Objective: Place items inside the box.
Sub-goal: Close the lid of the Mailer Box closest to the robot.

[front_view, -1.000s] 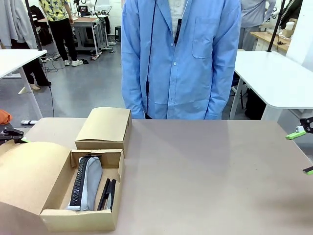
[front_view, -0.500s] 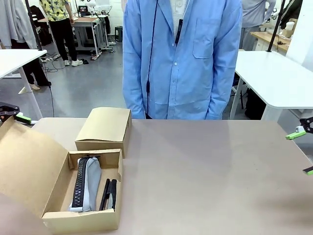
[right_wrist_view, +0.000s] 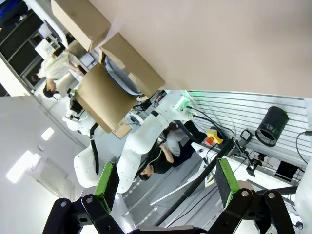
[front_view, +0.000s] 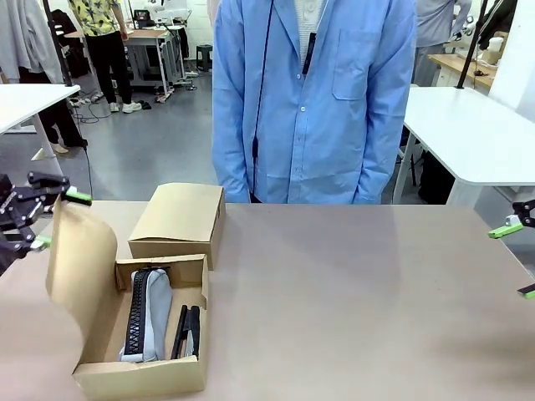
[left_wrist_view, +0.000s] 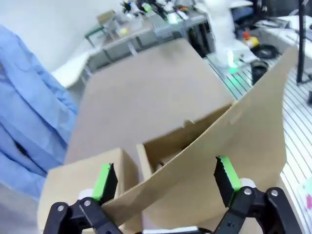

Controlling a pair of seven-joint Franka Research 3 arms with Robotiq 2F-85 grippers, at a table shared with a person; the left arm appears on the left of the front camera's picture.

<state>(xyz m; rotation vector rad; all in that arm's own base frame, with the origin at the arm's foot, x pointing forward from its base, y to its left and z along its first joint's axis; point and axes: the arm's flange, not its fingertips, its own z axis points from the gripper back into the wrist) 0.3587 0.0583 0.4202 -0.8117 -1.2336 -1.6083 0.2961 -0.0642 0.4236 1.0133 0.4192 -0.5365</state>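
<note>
The box [front_view: 140,373] sits at the table's front left, and its lid flap [front_view: 77,259] stands nearly upright. Inside lie the items: a navy and grey zip pouch [front_view: 147,313] and, to its right, a black stapler [front_view: 189,331]; I cannot tell a pen apart from the stapler. My left gripper [front_view: 52,219] is open at the flap's top outer edge. In the left wrist view the lid flap [left_wrist_view: 234,146] slants between the wide-spread fingers of that gripper [left_wrist_view: 165,178]. At the far right edge my right gripper [front_view: 518,259] hangs open above the table, nothing between its fingers [right_wrist_view: 165,183].
A smaller closed cardboard box [front_view: 180,217] stands just behind the open one. A person in a blue coat [front_view: 313,100] stands at the far side, arms down. The table [front_view: 359,301] is bare brown across its middle and right.
The lid flap has swung up from lying flat open on the left to nearly upright. My left gripper rose and moved right with it. The right gripper has not moved.
</note>
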